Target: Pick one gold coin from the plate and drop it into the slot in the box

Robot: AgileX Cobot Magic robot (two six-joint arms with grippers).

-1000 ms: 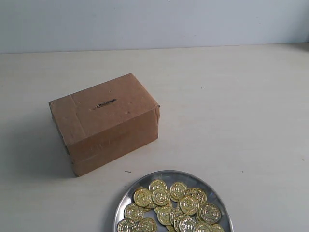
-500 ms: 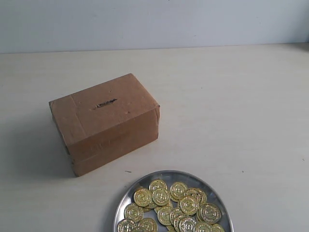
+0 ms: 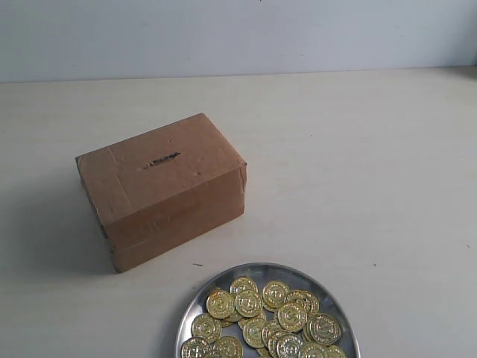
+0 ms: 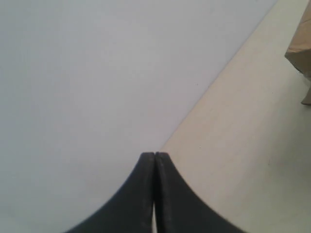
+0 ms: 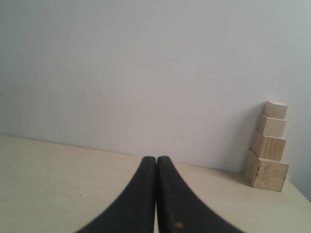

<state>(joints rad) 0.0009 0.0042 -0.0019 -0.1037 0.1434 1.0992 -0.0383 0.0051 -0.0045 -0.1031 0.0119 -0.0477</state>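
The brown cardboard box [image 3: 164, 188] stands left of centre on the table, with the thin dark slot [image 3: 162, 159] cut in its top face. At the bottom edge of the exterior view sits the shiny silver plate [image 3: 195, 307], holding several gold coins [image 3: 248, 303] in a loose heap. Neither arm shows in the exterior view. My left gripper [image 4: 154, 154] is shut with nothing between its black fingers; a corner of the box [image 4: 301, 51] shows far off in its view. My right gripper [image 5: 156, 158] is shut and empty too, facing the wall.
A stack of pale wooden blocks [image 5: 268, 154] stands against the wall in the right wrist view. The table [image 3: 358, 164] is a light beige surface that meets a plain pale wall [image 3: 238, 33] at the back.
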